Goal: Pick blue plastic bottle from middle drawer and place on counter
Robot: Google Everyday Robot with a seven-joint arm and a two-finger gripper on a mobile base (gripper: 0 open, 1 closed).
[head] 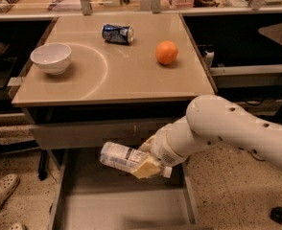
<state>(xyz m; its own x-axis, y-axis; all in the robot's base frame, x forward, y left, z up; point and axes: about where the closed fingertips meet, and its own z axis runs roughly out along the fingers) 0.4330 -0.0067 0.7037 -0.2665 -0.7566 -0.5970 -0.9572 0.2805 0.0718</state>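
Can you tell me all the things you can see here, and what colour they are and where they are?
counter: 1, beige-tan, on top of the grey cabinet
bowl: 1, white, left side of the counter
soda can: 1, dark blue, lying on its side at the back of the counter
orange: 1, orange, right side of the counter
middle drawer: 1, grey, pulled open under the counter
blue plastic bottle: 1, clear with a whitish-blue label, held tilted above the open drawer
shoes: 2, whitish, on the floor at lower left
arm: 1, white, reaching in from the right
gripper: 1, yellowish jaws closed on the bottle, over the drawer
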